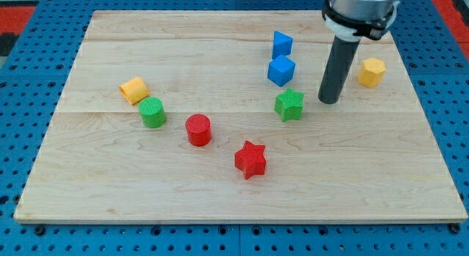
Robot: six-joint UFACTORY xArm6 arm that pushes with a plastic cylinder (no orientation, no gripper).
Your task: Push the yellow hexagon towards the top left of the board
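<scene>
my tip (329,101), a bare jawless rod, rests left of the yellow hexagon (371,71) at the board's (220,183) upper right, just beside the green star (289,104), not yet behind the hexagon for a leftward push.

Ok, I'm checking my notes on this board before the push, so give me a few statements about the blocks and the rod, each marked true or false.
1. My tip sits between the green star and the yellow hexagon. True.
2. My tip touches the yellow hexagon. False: there is a clear gap of bare board between them.
3. The red star is the block nearest the view's bottom. True.
4. The green cylinder lies on the view's right. False: it lies on the left, beside the yellow cube.
5. Two blue blocks lie close together. True.
</scene>
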